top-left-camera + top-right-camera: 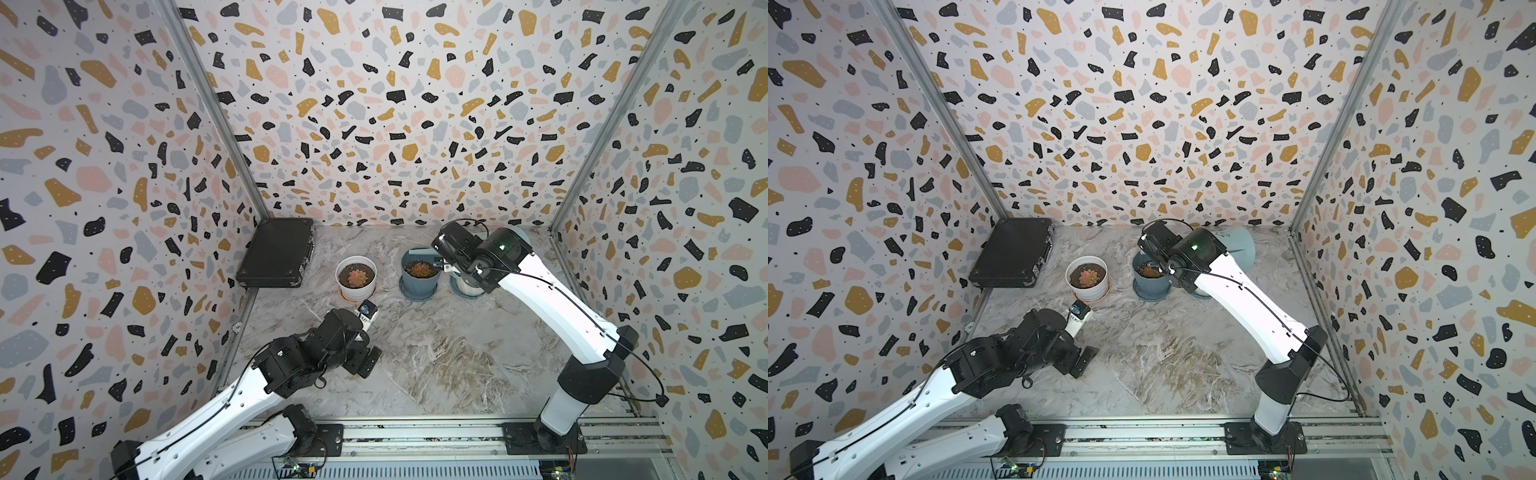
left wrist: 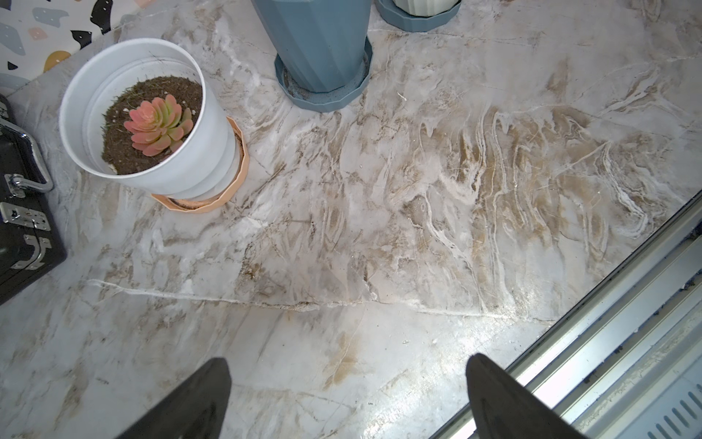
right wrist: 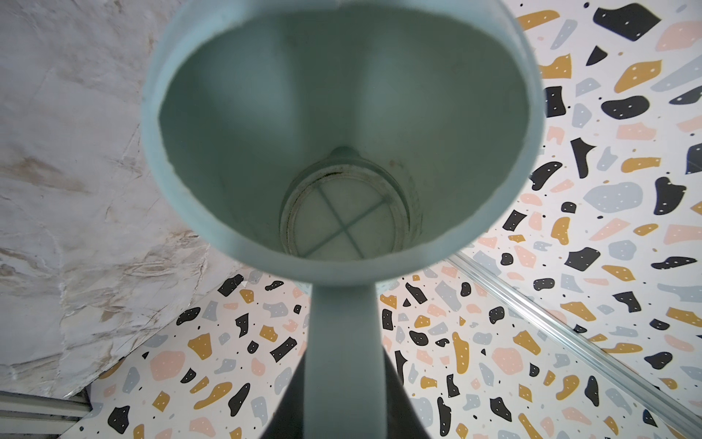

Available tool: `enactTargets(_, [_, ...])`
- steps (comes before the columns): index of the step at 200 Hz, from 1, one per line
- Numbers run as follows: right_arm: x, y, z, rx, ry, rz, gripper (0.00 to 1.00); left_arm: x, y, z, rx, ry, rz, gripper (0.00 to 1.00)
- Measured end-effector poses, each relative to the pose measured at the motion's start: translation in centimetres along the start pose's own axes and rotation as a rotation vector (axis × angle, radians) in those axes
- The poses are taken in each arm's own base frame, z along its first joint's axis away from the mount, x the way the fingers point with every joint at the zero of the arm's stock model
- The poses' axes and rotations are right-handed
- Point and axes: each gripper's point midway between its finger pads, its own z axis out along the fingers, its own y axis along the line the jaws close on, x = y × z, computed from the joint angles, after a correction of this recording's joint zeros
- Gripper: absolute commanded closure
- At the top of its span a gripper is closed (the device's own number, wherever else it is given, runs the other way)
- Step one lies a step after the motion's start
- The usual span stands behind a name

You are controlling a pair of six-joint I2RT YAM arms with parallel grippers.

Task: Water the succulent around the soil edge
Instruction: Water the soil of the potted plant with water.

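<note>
A reddish succulent (image 1: 419,268) grows in dark soil in a blue pot (image 1: 417,289) at the back of the table. My right gripper (image 3: 343,365) is shut on the handle (image 3: 343,334) of a pale teal watering can (image 3: 342,133). The can is held tilted right beside that pot, and its body shows behind the arm in a top view (image 1: 1239,245). Its spout reaches over the blue pot's back rim. My left gripper (image 2: 347,399) hangs open and empty over bare table in front of a white pot (image 2: 144,114), which holds a pink-green succulent (image 2: 157,125).
A black case (image 1: 276,253) lies at the back left. A pale ribbed pot on a blue saucer (image 1: 467,289) stands right of the blue pot, under my right arm. The patterned walls close in on three sides, and a metal rail (image 1: 415,432) runs along the front.
</note>
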Motion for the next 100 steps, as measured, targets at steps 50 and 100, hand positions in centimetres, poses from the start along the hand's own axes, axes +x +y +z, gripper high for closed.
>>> enactTargets(50, [0.02, 0.62, 0.04, -0.013, 0.009, -0.016, 1.00, -0.09, 0.01, -0.07, 0.000, -0.006, 0.003, 0.00])
enactTargets(100, [-0.24, 0.71, -0.19, -0.011, 0.000, -0.019, 1.00, -0.06, 0.00, 0.01, 0.000, -0.007, 0.005, 0.01])
